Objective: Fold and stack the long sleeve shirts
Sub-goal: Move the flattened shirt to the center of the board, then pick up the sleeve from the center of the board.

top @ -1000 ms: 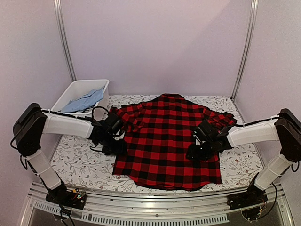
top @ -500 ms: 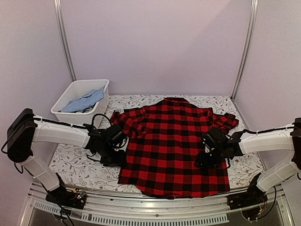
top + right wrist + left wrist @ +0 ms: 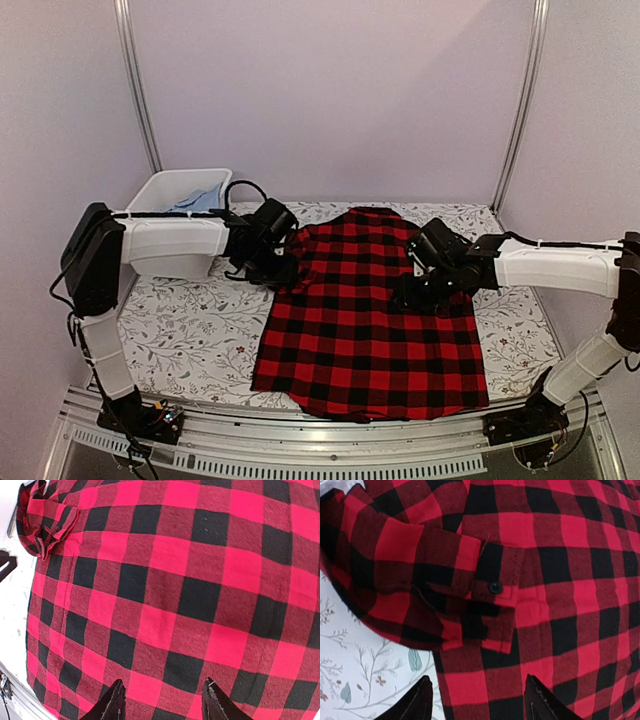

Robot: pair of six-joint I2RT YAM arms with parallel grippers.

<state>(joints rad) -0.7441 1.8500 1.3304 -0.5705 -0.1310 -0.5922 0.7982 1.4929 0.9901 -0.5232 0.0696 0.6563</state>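
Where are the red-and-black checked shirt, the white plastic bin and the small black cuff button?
Red-and-black checked shirt point(image 3: 370, 320), top external view, its middle.
White plastic bin point(image 3: 195, 172), top external view, far rim.
Small black cuff button point(image 3: 495, 587), left wrist view, centre.

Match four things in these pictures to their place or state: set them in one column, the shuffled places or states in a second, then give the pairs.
1. red-and-black shirt
2. white bin
3. blue cloth
4. left gripper

A. inside the bin
B. open, over the folded sleeve cuff
C. far left corner of the table
D. spread flat mid-table

Pairs: 1-D, 2-C, 3-A, 4-B
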